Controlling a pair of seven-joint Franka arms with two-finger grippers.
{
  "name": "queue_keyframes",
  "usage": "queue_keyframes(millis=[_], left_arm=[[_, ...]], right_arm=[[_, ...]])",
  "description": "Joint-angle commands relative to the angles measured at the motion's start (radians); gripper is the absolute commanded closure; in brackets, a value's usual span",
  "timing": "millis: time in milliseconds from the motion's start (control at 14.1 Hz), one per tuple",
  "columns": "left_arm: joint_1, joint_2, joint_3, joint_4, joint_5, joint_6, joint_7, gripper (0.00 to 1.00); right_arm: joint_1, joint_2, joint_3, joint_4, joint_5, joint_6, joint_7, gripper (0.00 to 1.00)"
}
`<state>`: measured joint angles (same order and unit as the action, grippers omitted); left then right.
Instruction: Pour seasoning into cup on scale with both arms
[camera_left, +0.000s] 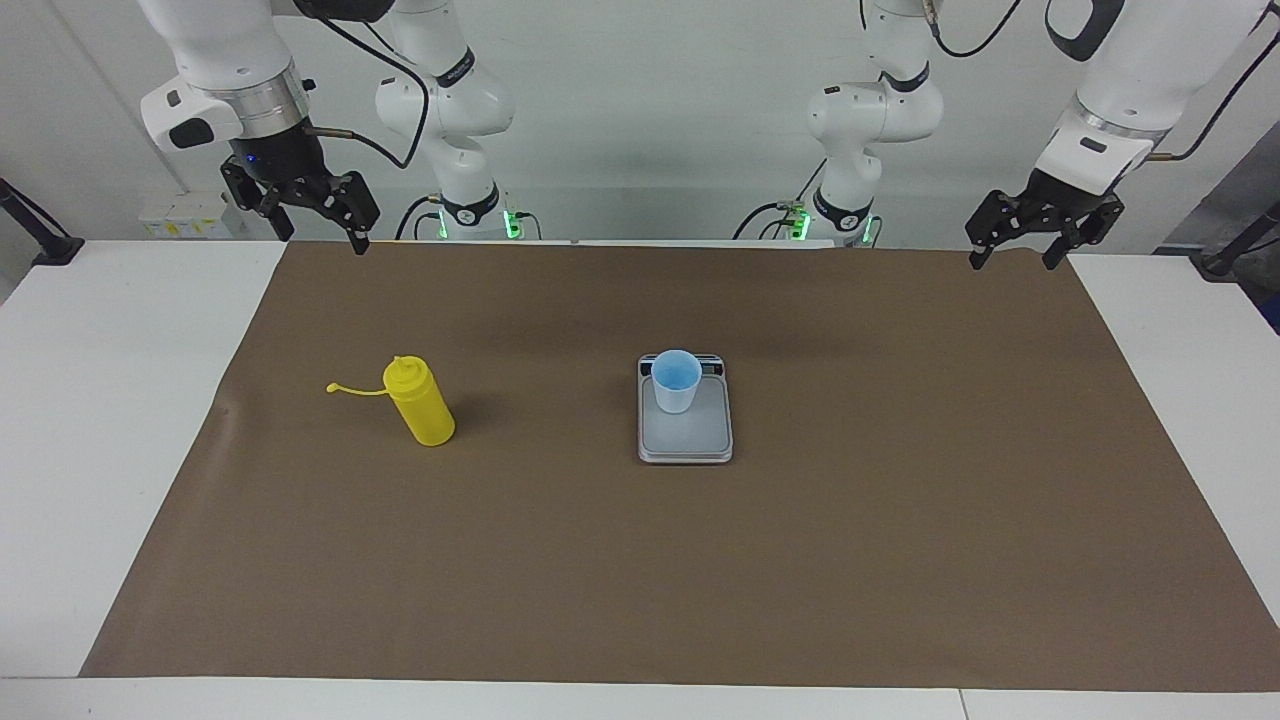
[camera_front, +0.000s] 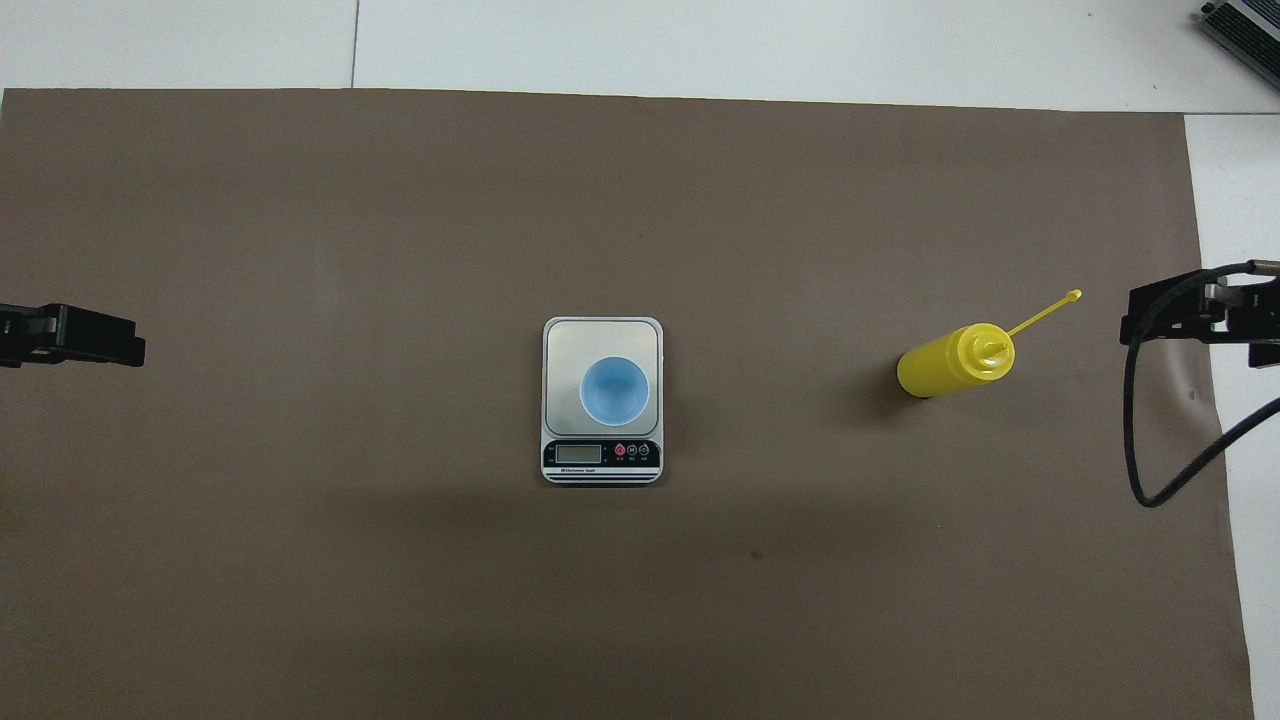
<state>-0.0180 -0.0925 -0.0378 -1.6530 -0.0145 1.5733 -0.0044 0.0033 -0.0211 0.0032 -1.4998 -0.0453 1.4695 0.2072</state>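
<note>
We see a brown-covered bench (camera_left: 900, 560), cup (camera_left: 676, 381) on scale (camera_left: 686, 436), bottle (camera_left: 421, 402) upright nearby, right claw (camera_left: 318, 218) and left claw (camera_left: 1016, 249) raised, both open, empty.

Yellow squeeze bottle (camera_left: 421, 405) stands upright on the brown mat toward the right arm's end, conical nozzle up, cap off and dangling out on its thin strap (camera_left: 352, 389). Silver-grey scale (camera_left: 690, 437) sits mid-mat, dark display strip on the end nearest the robots. Pale blue cup (camera_left: 676, 380) stands upright on its plate, open mouth up, well apart from the bottle.
</note>
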Motion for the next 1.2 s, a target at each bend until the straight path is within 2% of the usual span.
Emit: queue_keyframes(millis=[0,495,777,1131], left_arm=[[0.015,-0.015,-0.01,-0.008,-0.005,-0.015,-0.011,0.0],[0.015,-0.015,-0.01,-0.008,-0.005,-0.015,-0.011,0.0],[0.015,-0.015,-0.01,-0.008,-0.005,-0.015,-0.011,0.0],[0.015,-0.015,-0.01,-0.008,-0.005,-0.015,-0.011,0.0]], right_arm=[[-0.005,-0.019,0.004,-0.031,0.004,-0.008,0.003,0.0],[-0.011,-0.028,0.004,-0.063,0.096,0.026,0.003,0.0],[-0.016,-0.054,0.003,-0.117,0.098,0.061,-0.002,0.0],[-0.006,-0.054,0.003,-0.119,0.059,0.094,0.0,0.0]])
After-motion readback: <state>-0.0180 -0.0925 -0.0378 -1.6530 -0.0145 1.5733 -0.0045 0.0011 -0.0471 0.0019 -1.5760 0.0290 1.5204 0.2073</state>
